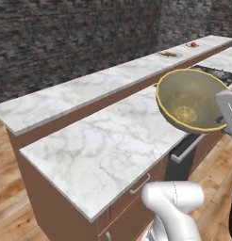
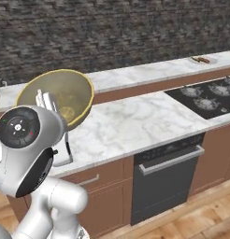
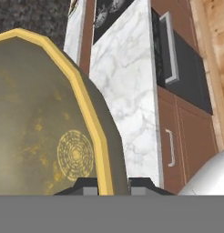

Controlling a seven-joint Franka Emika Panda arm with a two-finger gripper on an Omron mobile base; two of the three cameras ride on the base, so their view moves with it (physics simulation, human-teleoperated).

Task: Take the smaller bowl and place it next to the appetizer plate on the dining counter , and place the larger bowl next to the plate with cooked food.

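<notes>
— What's the gripper (image 3: 106,185) doing?
— Pinching the yellow rim of the larger bowl (image 1: 191,99), one finger on each side, bowl tilted in the air above the lower counter (image 1: 103,150)
— Anything unclear?
— The plate with cooked food (image 1: 169,54), tiny near the dining counter (image 1: 89,92) far end

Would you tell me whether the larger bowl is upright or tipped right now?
Tipped: the larger bowl is held on edge above the counter, its empty inside facing sideways, rim between the fingers.
</notes>
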